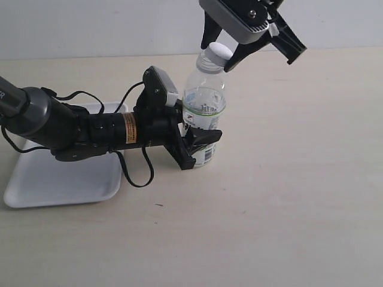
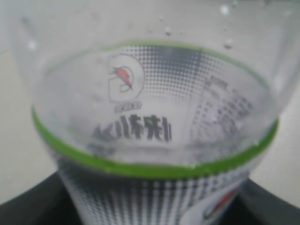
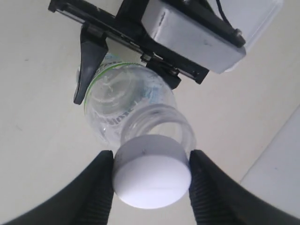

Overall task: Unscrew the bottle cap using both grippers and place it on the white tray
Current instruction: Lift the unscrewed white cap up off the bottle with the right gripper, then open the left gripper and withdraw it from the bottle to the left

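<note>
The clear bottle [image 1: 204, 101] with its white-green label stands upright on the table. My left gripper [image 1: 200, 146] comes in from the side and is shut on the bottle's lower body. In the left wrist view the bottle [image 2: 154, 117] fills the picture, with the black jaws just showing at either side of its base. The white bottle cap [image 1: 219, 52] is off the neck, tilted close by its mouth. My right gripper [image 1: 219, 54] hangs over it, and in the right wrist view both ribbed fingers [image 3: 93, 192] press against the sides of the cap [image 3: 151, 171]. The white tray [image 1: 54, 179] lies at the left, under the left arm.
The left arm's black body and looping cables [image 1: 134, 173] stretch over the tray's right part. Bare beige table [image 1: 287, 197] lies to the right of and in front of the bottle. A pale wall [image 1: 90, 27] bounds the table's far edge.
</note>
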Action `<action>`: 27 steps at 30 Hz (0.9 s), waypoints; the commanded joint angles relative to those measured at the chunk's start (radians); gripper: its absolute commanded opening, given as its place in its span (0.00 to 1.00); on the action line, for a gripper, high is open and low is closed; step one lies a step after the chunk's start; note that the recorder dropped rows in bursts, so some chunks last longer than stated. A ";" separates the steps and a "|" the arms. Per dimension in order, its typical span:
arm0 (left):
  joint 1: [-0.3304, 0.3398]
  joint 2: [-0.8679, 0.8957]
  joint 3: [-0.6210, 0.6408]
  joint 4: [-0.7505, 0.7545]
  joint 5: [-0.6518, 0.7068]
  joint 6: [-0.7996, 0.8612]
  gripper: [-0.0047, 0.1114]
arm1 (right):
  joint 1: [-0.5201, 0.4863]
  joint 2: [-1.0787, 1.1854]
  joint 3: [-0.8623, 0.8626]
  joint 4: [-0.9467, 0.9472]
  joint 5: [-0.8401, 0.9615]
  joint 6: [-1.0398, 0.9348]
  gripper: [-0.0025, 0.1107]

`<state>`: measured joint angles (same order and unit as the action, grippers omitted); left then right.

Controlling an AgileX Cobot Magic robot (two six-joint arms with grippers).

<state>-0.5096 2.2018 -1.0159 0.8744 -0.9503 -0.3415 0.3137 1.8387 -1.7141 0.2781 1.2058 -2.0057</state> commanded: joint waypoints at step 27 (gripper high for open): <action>0.001 -0.003 0.004 -0.002 0.001 0.023 0.31 | 0.001 -0.254 0.002 0.396 0.015 0.480 0.02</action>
<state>-0.5096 2.2018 -1.0159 0.8744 -0.9521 -0.3247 0.3137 1.5921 -1.7141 0.6382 1.2198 -1.5621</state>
